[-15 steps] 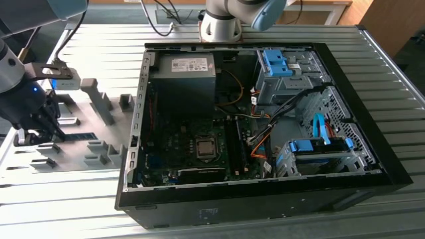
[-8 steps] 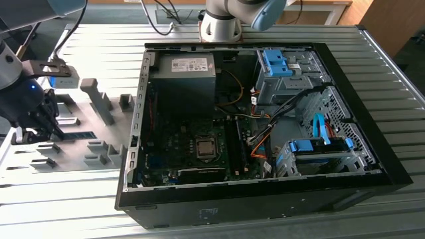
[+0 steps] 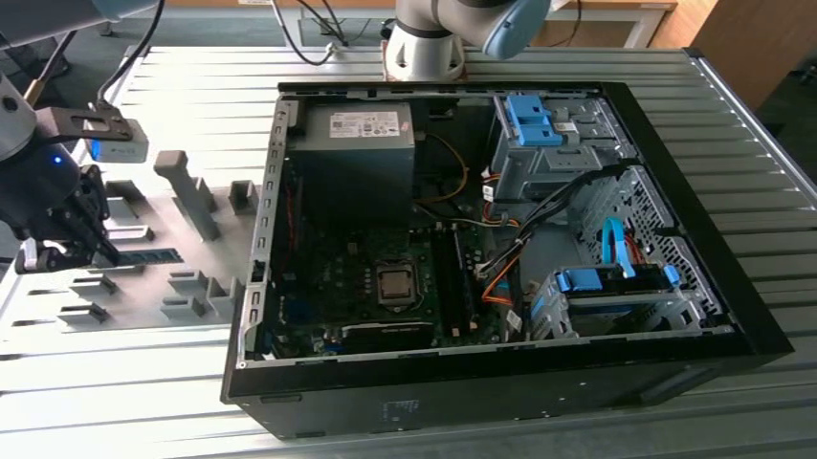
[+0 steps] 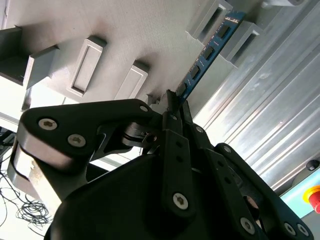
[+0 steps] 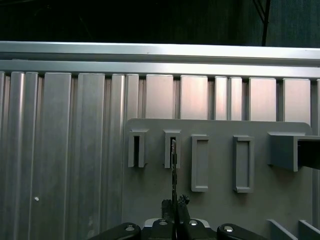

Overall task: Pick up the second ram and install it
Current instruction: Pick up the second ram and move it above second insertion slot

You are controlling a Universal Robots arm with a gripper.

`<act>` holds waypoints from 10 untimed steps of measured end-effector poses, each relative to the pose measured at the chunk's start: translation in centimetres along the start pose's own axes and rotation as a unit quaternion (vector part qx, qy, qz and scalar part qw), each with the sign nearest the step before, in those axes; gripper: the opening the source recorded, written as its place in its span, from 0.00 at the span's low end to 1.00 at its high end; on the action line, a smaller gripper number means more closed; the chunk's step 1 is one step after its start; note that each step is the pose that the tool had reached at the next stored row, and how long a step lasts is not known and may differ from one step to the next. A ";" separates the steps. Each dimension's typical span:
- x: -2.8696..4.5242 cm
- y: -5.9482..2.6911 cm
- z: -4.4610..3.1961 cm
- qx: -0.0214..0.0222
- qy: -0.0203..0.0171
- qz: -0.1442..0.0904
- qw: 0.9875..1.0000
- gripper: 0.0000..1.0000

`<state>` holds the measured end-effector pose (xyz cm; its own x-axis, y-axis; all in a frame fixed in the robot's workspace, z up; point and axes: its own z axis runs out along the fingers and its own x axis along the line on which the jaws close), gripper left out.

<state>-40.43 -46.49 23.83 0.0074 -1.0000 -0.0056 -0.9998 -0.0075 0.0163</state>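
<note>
**One stick, pinched at its near end**

One gripper (image 3: 105, 254) stood at the edge of the surface (image 3: 128, 382) on the exterior view's left, over the grey fixture plate (image 3: 147, 292). Its jaws were drawn almost together on the near end of the second ram (image 3: 153, 255). The stick ran straight out from the fingertips toward the exterior view's right, with its long axis crosswise to the gripper and its thin edge up.

In the second wrist view the gripper (image 4: 172, 100) pinched the blue-green board. From there the second ram (image 4: 207, 52) stretched away until its far end sat between two grey fixture blocks (image 4: 235, 32). Whether that end had cleared them could not be told.

In the first wrist view the gripper (image 5: 175, 207) held the second ram (image 5: 173, 170) edge-on, a thin line reaching to a slotted block (image 5: 172, 149). Other blocks stood close on either side, so the free room looked to be upward rather than sideways.

Farther toward the exterior view's right, the open computer case (image 3: 511, 392) lay on the surface, well apart from the gripper. Its black memory slots (image 3: 450, 277) sat beside the processor socket. They ran lengthwise between the near and far walls of the case, crosswise to the stick as held. The side wall of the case stood between plate and slots, so the only open approach appeared to be from above.
</note>
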 end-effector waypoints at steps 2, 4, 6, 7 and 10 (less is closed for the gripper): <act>0.00 0.00 -0.01 0.000 0.000 0.000 1.000 0.14; 0.00 0.00 -0.02 0.000 0.000 0.000 1.000 0.14; 0.00 0.00 -0.04 0.000 0.000 0.000 1.000 0.14; 0.00 0.00 -0.04 0.000 0.000 0.000 1.000 0.14; 0.00 0.00 -0.10 0.000 0.000 0.000 1.000 0.14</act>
<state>-40.43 -46.49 23.94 0.0073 -1.0000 -0.0057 -0.9998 -0.0074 0.0162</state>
